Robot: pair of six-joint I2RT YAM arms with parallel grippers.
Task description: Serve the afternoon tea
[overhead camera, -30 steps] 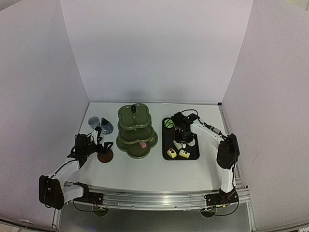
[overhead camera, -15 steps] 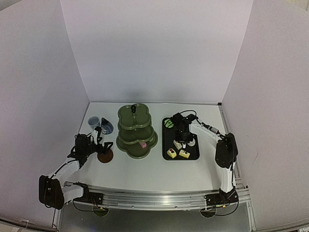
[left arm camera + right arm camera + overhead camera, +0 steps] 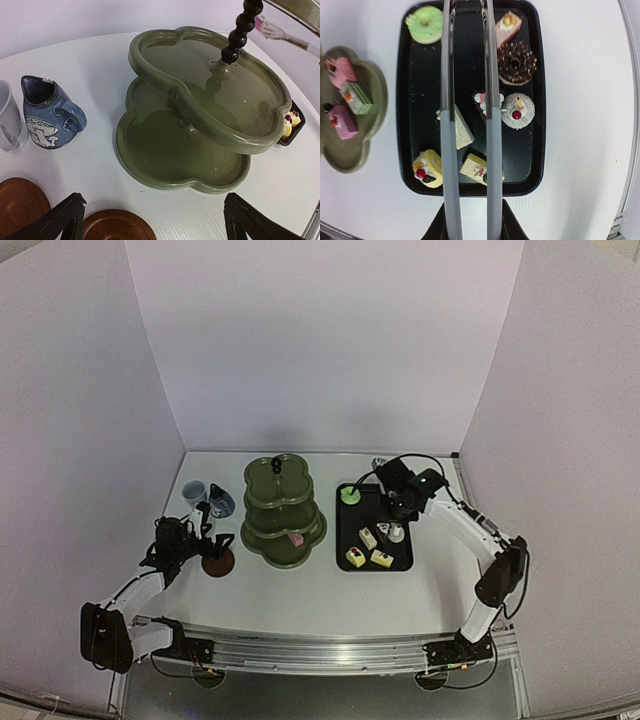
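Over the black tray (image 3: 417,90), right of the stand (image 3: 372,125), your right claw (image 3: 472,222) is clamped on the tongs (image 3: 448,150), with no cake visibly between the blades. Eight cakes (image 3: 516,62) sit there. Probably go for the cream slice (image 3: 461,131): straddle it squarely, squeeze lightly, clear its neighbours. Your left claw (image 3: 155,220) is spread wide, empty, by the saucers (image 3: 117,227).

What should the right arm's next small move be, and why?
Probably lower the right tool so its tongs straddle one cake, such as the white wedge on the black tray. The tongs hang above the tray with nothing gripped between them, while the stand shows only three cakes.
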